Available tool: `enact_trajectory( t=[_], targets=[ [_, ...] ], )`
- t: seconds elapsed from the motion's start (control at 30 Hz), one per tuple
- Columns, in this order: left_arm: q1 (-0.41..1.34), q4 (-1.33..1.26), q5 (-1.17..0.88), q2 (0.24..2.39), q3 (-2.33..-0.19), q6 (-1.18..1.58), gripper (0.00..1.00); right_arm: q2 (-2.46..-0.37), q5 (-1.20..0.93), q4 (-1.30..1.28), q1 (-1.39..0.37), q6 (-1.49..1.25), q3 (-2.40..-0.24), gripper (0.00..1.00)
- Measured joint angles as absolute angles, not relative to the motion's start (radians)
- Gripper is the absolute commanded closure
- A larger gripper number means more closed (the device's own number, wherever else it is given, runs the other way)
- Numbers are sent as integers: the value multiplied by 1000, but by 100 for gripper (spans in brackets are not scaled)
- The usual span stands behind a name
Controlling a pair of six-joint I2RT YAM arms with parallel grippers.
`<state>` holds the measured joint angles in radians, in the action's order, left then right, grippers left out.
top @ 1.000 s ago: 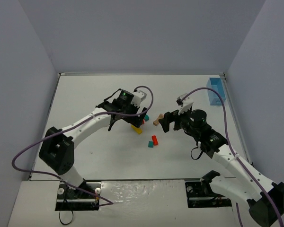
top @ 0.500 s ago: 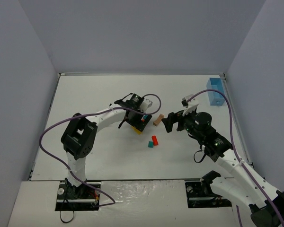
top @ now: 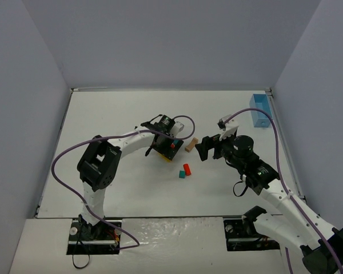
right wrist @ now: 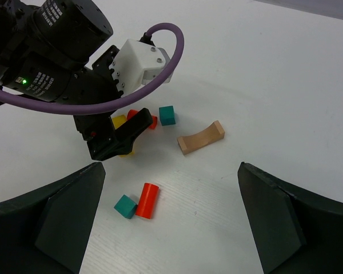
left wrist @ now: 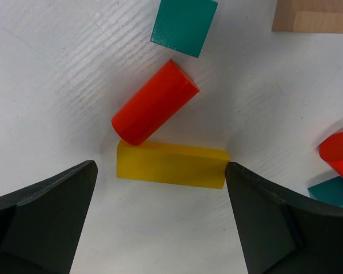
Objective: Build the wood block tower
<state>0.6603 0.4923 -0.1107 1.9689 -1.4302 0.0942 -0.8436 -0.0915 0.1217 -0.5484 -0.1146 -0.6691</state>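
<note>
No tower stands; the blocks lie loose on the table. My left gripper (left wrist: pixel 160 220) is open and low over a yellow block (left wrist: pixel 170 164), one finger past each end, the right finger (left wrist: pixel 274 222) close to the block's end. A red cylinder (left wrist: pixel 155 103) lies against the yellow block, with a teal block (left wrist: pixel 183 25) beyond. A tan arch block (top: pixel 190 144) lies to the right. A second red cylinder (right wrist: pixel 147 200) and a teal cube (right wrist: pixel 126 206) lie together nearer the front. My right gripper (right wrist: pixel 168 222) is open and empty, raised above these.
A light-blue bin (top: pixel 259 109) stands at the far right edge of the table. The left arm's wrist and purple cable (right wrist: pixel 74 74) fill the upper left of the right wrist view, over the yellow block (right wrist: pixel 120 121).
My left gripper has swung right and down from behind the blocks to straddle the yellow block. My right gripper has shifted slightly right. The blocks have not moved.
</note>
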Motion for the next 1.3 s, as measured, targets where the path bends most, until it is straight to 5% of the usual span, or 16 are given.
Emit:
enact_trajectory(
  t=[1.3],
  targets=[
    [675, 523, -1, 1913, -1428, 434, 10, -844, -85, 115, -544, -114, -663, 0]
  ],
)
